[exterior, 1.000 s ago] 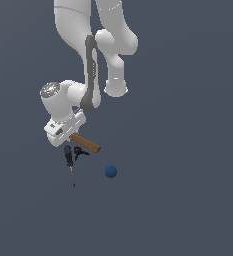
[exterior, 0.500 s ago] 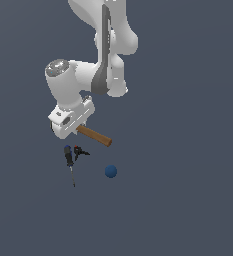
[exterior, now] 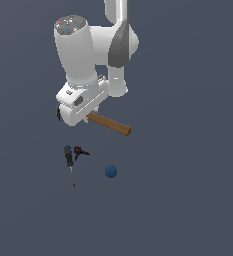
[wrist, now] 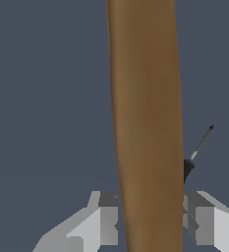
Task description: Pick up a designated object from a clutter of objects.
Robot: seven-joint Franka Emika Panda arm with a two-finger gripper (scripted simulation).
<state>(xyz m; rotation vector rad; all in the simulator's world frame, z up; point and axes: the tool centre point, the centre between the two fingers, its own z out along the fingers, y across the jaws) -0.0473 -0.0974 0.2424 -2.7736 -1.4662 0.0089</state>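
The claw hammer's brown wooden handle (exterior: 109, 123) sticks out of my gripper (exterior: 83, 114) toward the exterior view's right, held well above the floor. Its dark head (exterior: 58, 113) just shows at the gripper's far side. In the wrist view the handle (wrist: 145, 123) fills the middle, clamped between my two fingers (wrist: 103, 216). My gripper (wrist: 149, 219) is shut on it. Below lie the black-handled screwdriver (exterior: 69, 161), a tiny black-and-red item (exterior: 79, 151) and a small blue ball (exterior: 111, 171). The screwdriver also shows in the wrist view (wrist: 197, 152).
The floor (exterior: 188, 200) is a plain dark grey surface. The white arm (exterior: 83, 55) rises above the gripper toward the top of the exterior view.
My gripper has risen with the hammer in it, away from the items on the floor. The screwdriver, the small item and the ball have stayed in place.
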